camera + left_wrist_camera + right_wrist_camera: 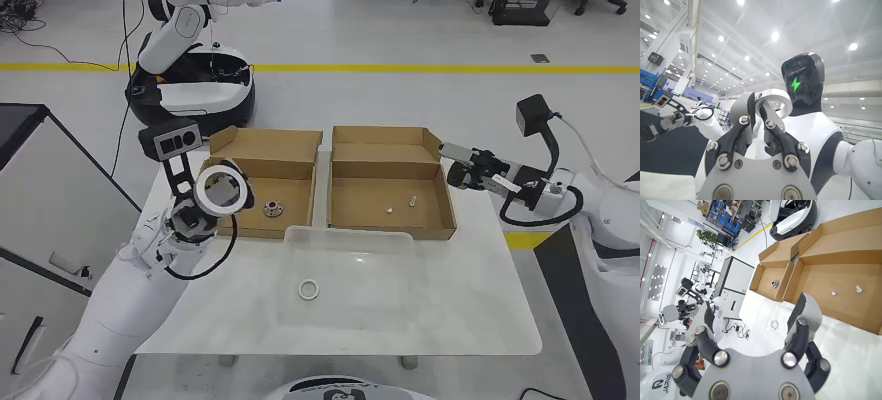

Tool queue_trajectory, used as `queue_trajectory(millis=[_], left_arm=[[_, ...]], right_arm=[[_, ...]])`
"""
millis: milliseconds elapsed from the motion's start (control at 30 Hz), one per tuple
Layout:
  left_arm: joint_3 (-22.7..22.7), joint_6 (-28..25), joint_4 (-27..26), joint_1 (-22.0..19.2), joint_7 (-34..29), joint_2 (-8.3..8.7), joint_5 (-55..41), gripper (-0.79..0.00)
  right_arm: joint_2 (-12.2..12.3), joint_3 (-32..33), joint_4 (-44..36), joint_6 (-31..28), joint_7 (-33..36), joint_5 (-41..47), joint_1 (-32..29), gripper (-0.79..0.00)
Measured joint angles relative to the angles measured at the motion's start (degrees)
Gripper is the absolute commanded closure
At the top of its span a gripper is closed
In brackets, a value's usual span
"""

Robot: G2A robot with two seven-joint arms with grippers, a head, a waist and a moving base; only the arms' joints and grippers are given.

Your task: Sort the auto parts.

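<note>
Left tool upturned, clamped on metal ring, right tool gaping, empty, beside right-hand box

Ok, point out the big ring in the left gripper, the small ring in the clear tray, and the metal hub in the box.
big ring (778, 94), left wrist view, outer band
small ring (772, 325), right wrist view, rim
metal hub (777, 284), right wrist view, flange
</note>
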Motion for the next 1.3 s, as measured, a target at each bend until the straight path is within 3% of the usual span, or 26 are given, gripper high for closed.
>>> queue_trajectory(millis=[300, 567, 1300], left_arm=[[3.03, -3.2, 1.81, -0.98, 3.19, 1.11, 7.53, 0.0], [3.66, -3.52, 0.05, -1.06, 3.53, 1.98, 1.88, 0.0], [3.83, -3.52, -0.46, -1.0, 3.53, 2.2, 2.15, 0.0]], right_arm=[[0.0, 0.0, 0.0, 0.0, 0.0, 0.0, 0.0, -0.785], [0.0, 0.0, 0.0, 0.0, 0.0, 0.0, 0.0, -0.785], [0.0, 0.0, 0.0, 0.0, 0.0, 0.0, 0.0, -0.785]])
